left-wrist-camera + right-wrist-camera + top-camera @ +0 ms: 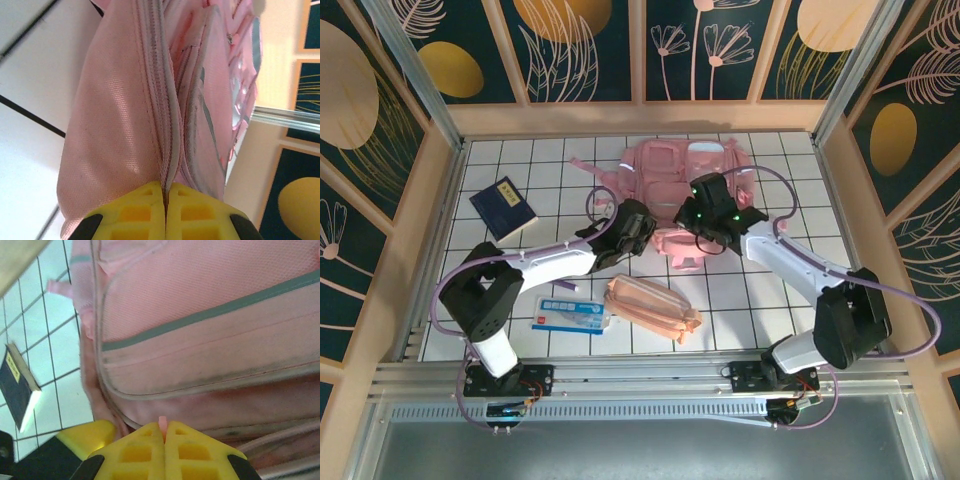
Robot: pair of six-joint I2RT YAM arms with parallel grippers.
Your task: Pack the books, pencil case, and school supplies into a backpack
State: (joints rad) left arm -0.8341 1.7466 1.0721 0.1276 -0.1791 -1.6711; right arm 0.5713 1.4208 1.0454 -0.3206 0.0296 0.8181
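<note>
The glossy pink backpack [670,175] lies at the back middle of the tiled table. My left gripper [648,232] is at its near left edge and, in the left wrist view, the left gripper [165,187] is shut on the zipper seam of the backpack [120,110]. At the near edge, to the right, is my right gripper [698,235]. The right wrist view has the right gripper [164,424] shut on a small pink tab of the backpack [200,290]. The navy book [503,207] [17,390] lies at the left. The peach pencil case [653,308] and the white-and-blue packet [570,315] lie near the front.
Wooden walls [430,200] enclose the table on three sides. A pink strap [595,170] trails left from the backpack. Bare tiles [770,290] show at the front right.
</note>
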